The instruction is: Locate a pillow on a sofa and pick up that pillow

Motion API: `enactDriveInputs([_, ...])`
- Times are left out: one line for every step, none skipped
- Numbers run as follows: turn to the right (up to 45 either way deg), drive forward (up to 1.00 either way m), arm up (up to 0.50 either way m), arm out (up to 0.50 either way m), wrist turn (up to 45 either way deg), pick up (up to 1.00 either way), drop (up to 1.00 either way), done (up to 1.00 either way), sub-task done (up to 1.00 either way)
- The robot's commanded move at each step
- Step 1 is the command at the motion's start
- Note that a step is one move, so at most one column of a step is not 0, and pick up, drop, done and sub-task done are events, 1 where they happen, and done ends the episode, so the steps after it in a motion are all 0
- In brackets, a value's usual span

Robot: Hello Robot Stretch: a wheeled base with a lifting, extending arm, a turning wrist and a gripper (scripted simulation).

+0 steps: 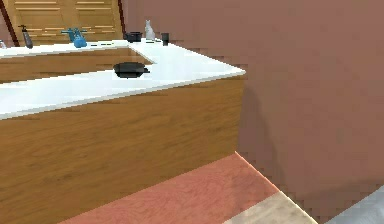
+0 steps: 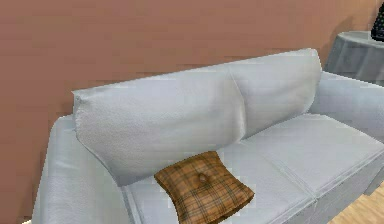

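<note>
Arm side view: a pale grey sofa (image 2: 262, 140) stands against a reddish-brown wall (image 2: 120, 40), with two back cushions and two seat cushions. The pillow (image 2: 203, 186), brown plaid with a small dimple at its middle, lies flat on the seat cushion toward the picture's left. It sits toward the back of that cushion, turned so that one corner points toward the camera. It touches the seat and the left back cushion and lies apart from the sofa's arm. At the picture's upper right, beyond the sofa's far arm, is a grey side table (image 2: 355, 52) with a dark thing (image 2: 378, 22) on it.

How the gripper stands, spread or pressed together, cannot be told, and neither can the pillow's place relative to it.

Forward view: a wooden counter (image 1: 120, 150) with a white top carries a dark pan (image 1: 130, 69); small blue things (image 1: 76, 40) and a few other small things stand farther back. A reddish wall (image 1: 310, 90) runs along the picture's right.
</note>
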Motion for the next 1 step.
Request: enactDriveInputs([0.0, 0.00, 0.50, 0.00, 0.0, 0.00, 0.00, 0.00, 0.00])
